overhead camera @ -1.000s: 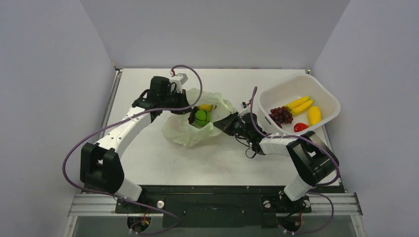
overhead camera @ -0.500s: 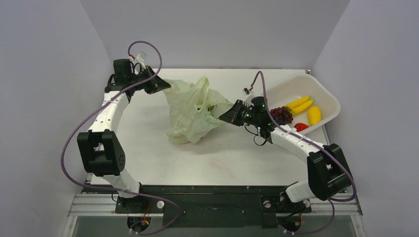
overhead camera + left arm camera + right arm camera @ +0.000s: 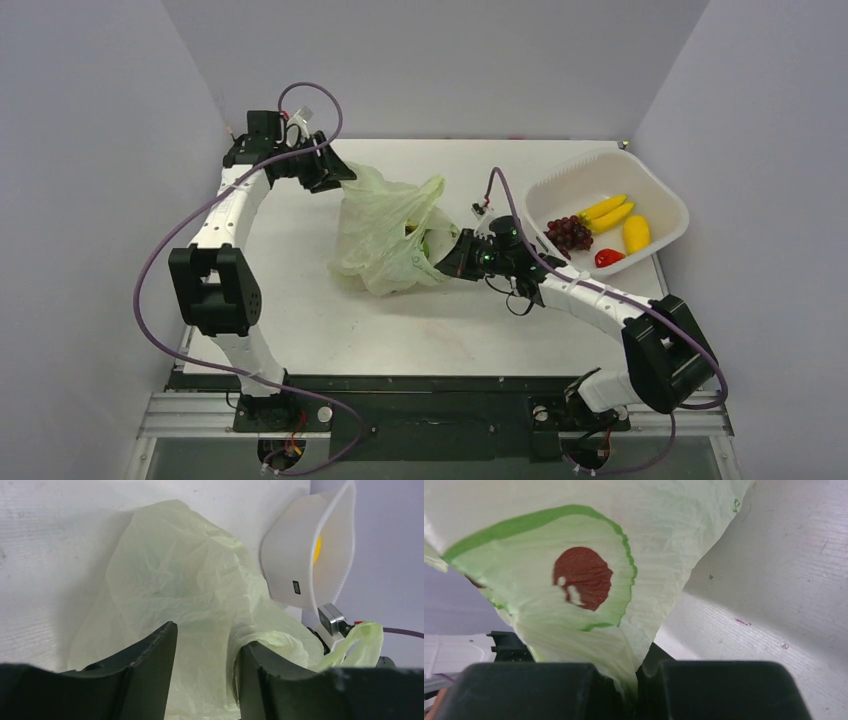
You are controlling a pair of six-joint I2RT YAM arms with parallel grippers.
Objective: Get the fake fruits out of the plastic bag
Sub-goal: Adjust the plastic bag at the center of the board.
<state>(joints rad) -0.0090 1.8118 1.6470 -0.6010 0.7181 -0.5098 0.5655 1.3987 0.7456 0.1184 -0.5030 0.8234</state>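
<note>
At the far left we see the left tool (image 3: 342,177) reaching in from the back corner of the counter (image 3: 450,320), its tips at the upper left corner of the plastic bag (image 3: 385,235). In its wrist view the two fingers (image 3: 150,675) stand apart, released, with pale green film showing in the gap. We cannot tell whether the film touches either one.

The bag lies crumpled on the middle of the counter, bunched up toward the back, with its mouth turned to the right. In that dark opening we make out a little green and yellow of the fake fruits (image 3: 420,238), which are inside the bag.

Just right of the mouth, the right tool (image 3: 442,268) is clenched on the bag's edge. Its wrist view shows the film pinched between the fingers, with a printed brown-red spot (image 3: 583,577) ringed in green above them.

Farthest right, a white basket (image 3: 660,190) stands tilted at the counter's edge. It holds yellow bananas (image 3: 608,212), a purple grape bunch (image 3: 570,233) and a red toy fruit (image 3: 607,258).
</note>
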